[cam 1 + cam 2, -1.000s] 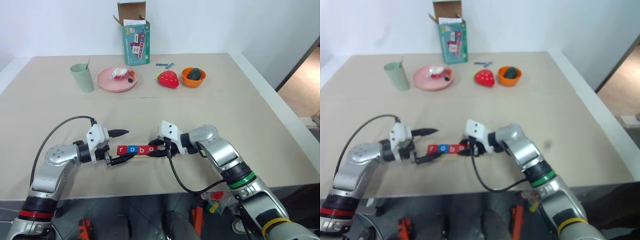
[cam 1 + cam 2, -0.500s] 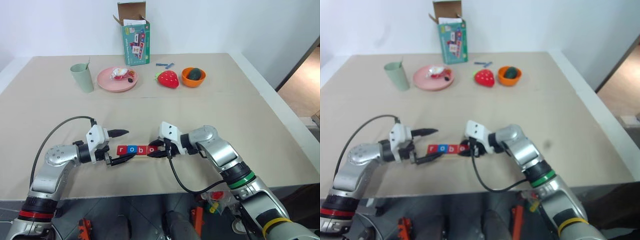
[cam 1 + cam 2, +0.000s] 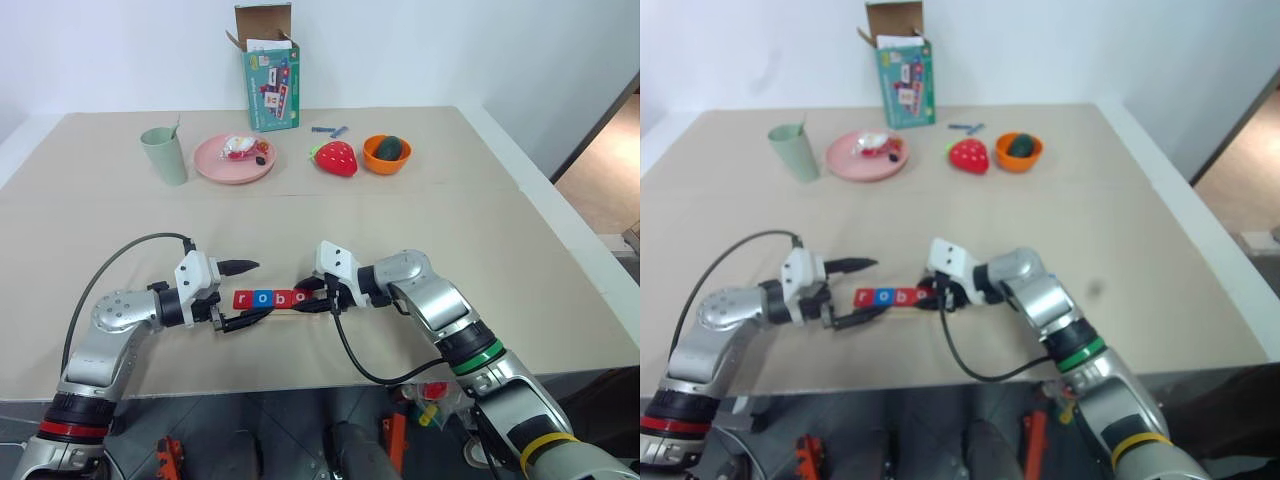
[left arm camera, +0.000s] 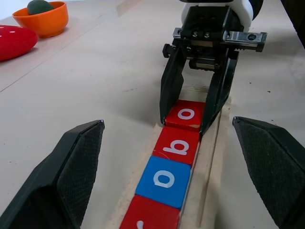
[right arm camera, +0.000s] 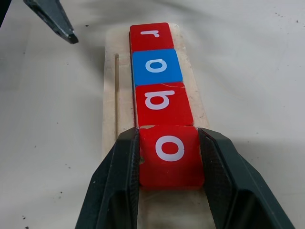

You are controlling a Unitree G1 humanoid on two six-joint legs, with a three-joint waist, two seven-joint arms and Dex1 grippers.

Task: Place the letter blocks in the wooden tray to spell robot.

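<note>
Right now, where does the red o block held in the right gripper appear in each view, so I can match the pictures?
Left eye view: red o block at the right end of the tile row, between both arms.
Right eye view: same spot, partly hidden by the right gripper.
Left wrist view: farthest tile, between black fingers.
Right wrist view: nearest tile, clamped.
Shared landmark: the blue o block.
</note>
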